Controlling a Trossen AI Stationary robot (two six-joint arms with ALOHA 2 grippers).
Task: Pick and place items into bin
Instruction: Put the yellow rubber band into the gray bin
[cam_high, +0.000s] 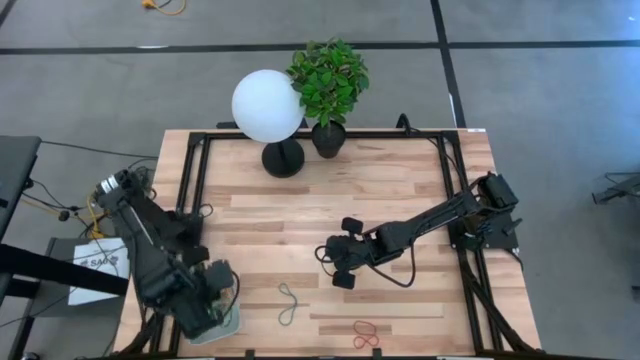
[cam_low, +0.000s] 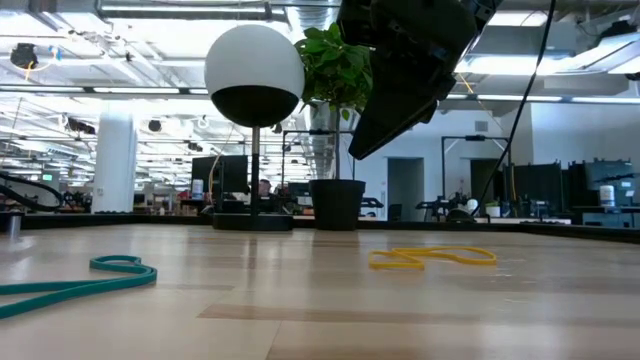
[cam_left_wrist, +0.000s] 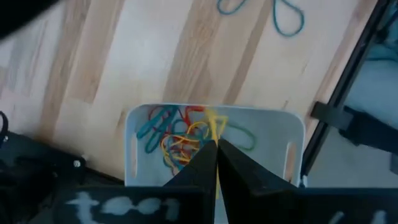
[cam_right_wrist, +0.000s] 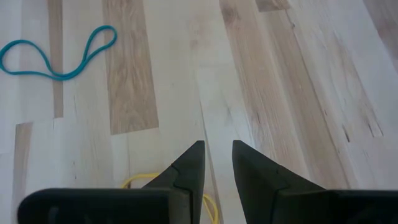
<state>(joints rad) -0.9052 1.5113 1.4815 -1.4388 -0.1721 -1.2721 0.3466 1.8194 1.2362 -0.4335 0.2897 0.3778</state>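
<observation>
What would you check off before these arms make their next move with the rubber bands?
1. Left end effector over the bin: ok, its closed fingers pinch a yellow band above the tray.
2. Bin able to take more: ok, a small tangle of coloured bands lies inside, with bare floor left.
3. Right end effector ready to grasp: ok, fingers slightly apart, empty, above the wood.
4. Its target located: ok, a second yellow band shows under its fingers.
5. Bands left to collect: not ok, the green band and the red band lie on the table.
</observation>
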